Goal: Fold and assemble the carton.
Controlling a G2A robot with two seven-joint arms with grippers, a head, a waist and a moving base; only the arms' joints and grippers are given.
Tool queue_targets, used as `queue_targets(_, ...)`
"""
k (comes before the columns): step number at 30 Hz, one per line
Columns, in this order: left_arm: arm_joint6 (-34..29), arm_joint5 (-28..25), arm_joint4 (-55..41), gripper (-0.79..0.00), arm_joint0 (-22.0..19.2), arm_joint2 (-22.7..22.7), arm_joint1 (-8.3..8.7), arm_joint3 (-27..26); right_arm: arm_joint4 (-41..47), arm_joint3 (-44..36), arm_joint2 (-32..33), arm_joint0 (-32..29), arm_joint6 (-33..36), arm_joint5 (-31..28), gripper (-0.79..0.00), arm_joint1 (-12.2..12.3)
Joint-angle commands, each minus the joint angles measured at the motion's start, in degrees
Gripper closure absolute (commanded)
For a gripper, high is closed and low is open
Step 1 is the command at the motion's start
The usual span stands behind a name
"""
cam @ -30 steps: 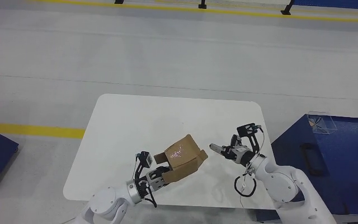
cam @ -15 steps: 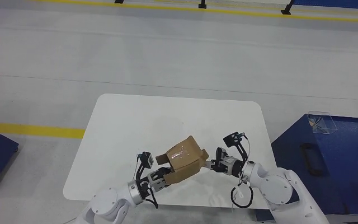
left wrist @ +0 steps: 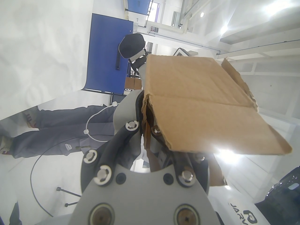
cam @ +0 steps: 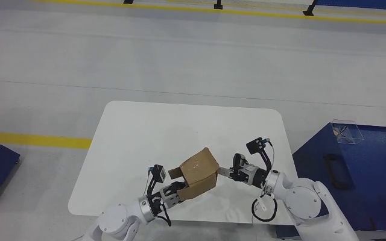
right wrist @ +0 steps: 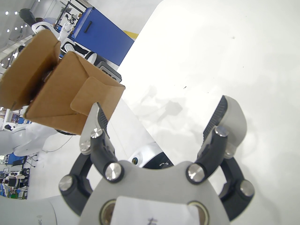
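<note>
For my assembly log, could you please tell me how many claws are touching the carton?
2. The left claw is shut on the carton at one end. The open right claw has one finger seemingly against a flap at the opposite end.

In the left wrist view the carton [left wrist: 201, 104] covers the fingertips of the left gripper [left wrist: 147, 134]. 1 finger [left wrist: 121, 139] shows as far as the cardboard wall and the other lies behind the flap, so how deep the wall sits between them cannot be told. From the top view the carton hides its own underside and the left gripper's tips beneath it. In the right wrist view 1 outer flap runs past the picture's edge and the carton's inside is too dark to read. 1 finger of the right gripper [right wrist: 159, 105] overlaps the rounded tab [right wrist: 86, 94], hiding the cardboard behind it; whether it presses or only touches cannot be told.
</note>
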Motion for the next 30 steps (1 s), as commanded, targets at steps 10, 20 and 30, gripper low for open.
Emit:
queue_targets(10,0.4,0.3,0.4,0.000,-0.4,0.4,-0.08,-0.1,-1.9,-1.5,-1.5,1.1,0.0,1.5,-0.785,-0.1)
queue_targets(20,0.2,0.4,-0.3,0.000,-0.7,0.1,-0.11,0.5,-3.7,-0.8,-2.9,2.0,0.1,2.8,-0.785,-0.1)
queue_targets(30,0.1,0.6,0.0,0.000,-1.1,0.3,-0.17,0.7,-2.0,-2.6,-1.9,1.7,-1.0,2.6,-0.785,-0.1)
